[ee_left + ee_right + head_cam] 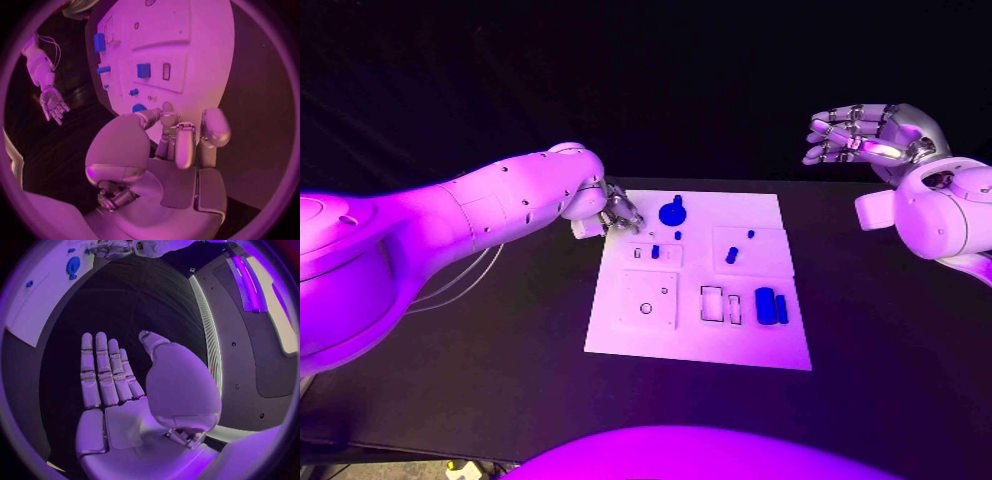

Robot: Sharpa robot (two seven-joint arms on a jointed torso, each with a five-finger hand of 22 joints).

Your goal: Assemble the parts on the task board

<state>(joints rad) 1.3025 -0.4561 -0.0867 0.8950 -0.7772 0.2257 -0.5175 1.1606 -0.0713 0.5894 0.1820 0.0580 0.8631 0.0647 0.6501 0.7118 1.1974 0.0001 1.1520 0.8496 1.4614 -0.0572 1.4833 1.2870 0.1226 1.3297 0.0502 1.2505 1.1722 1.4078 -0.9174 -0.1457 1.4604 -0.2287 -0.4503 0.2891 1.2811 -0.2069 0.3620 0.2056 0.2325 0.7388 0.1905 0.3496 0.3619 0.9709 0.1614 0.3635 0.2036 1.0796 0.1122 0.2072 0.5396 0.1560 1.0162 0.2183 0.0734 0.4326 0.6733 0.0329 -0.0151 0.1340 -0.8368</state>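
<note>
You see the white task board (689, 340) mid-table, blue parts (764, 305) scattered on it (largest near its right edge).

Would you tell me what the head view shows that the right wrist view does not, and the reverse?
Head view: the task board's near half, with two long blue parts side by side next to slots. Right wrist view: the right hand's bare palm, fingers straight and close together, holding nothing. Both: the round blue part near the board's far edge, with the left hand close by it.
</note>
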